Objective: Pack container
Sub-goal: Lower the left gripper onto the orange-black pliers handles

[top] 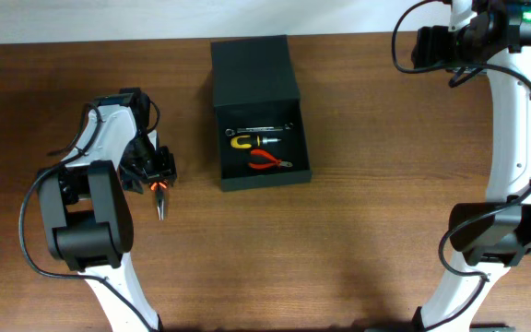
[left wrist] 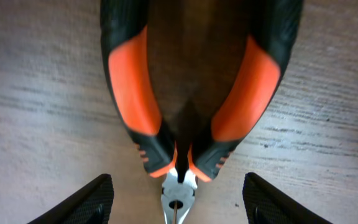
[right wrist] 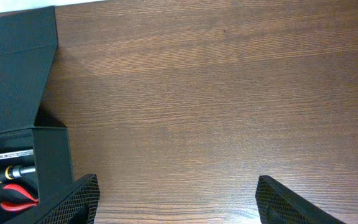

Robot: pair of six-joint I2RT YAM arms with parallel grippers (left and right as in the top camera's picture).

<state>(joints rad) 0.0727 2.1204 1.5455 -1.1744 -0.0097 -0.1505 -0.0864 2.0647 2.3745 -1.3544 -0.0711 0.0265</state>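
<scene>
The container [top: 259, 129] is a dark box at the table's top middle. It stands open with its flap lid [top: 253, 69] folded back. Inside lie a wrench [top: 258, 129], a yellow-handled tool [top: 247, 141] and red pliers [top: 267, 163]. Its wall also shows in the right wrist view [right wrist: 50, 162]. Orange-and-black pliers [top: 159, 198] lie on the table to the box's left. My left gripper [top: 153, 171] is open over them. In the left wrist view its fingers [left wrist: 178, 190] stand wide on either side of the pliers [left wrist: 185, 81] without touching. My right gripper [right wrist: 176, 193] is open and empty above bare wood right of the box.
The left arm's base [top: 86, 217] stands at the left front. The right arm [top: 514, 138] runs along the right edge, its wrist [top: 431, 41] at the top right. Brown wood tabletop [top: 358, 231] spreads in front of and right of the box.
</scene>
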